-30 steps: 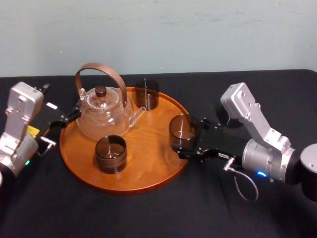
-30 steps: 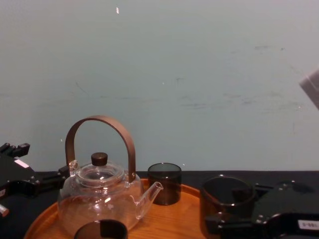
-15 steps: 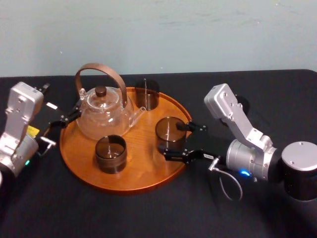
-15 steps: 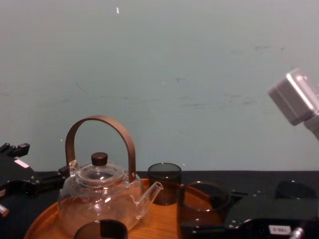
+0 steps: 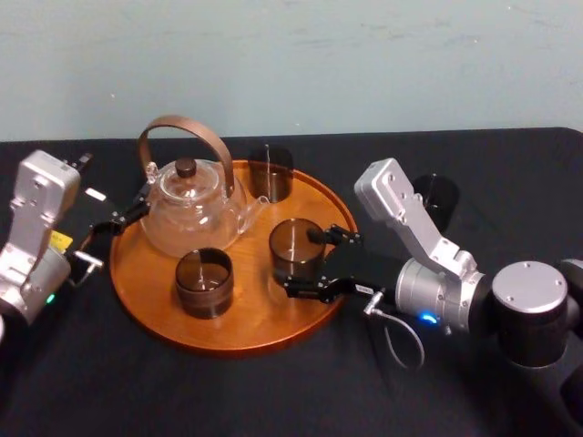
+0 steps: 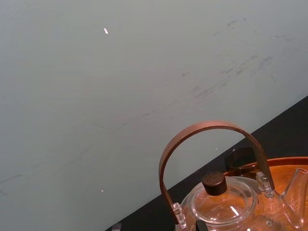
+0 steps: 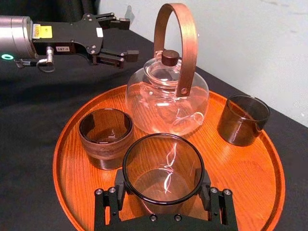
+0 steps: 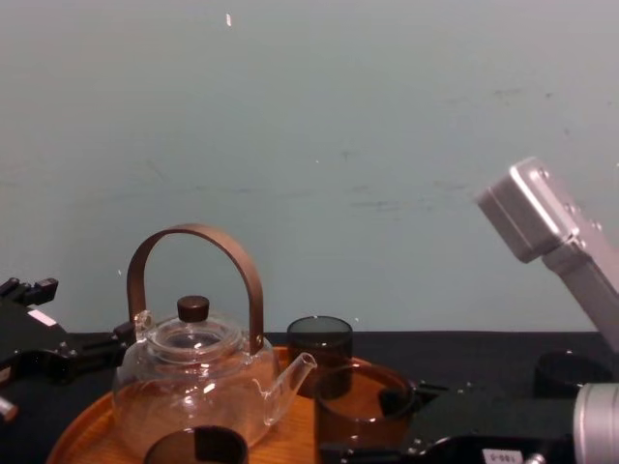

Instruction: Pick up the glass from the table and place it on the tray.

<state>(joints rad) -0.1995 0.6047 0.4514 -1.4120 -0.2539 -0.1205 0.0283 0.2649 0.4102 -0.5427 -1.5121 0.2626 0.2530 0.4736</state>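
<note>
On the desk [image 5: 273, 391], the glass [image 5: 293, 242] gripped by the right hand [image 5: 302, 260] over the tray [image 5: 173, 320] could be bumped into the teapot [image 5: 189, 215].

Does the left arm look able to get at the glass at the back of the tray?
Probably not directly: the teapot stands between the left pincer and the back glass. The right pincer holds another glass over the tray.

A lab-style test bench: black-draped table [image 5: 273, 391] under the tray [image 5: 246, 317], bare pale-green wall [image 5: 364, 64] (scuffed) behind it.
</note>
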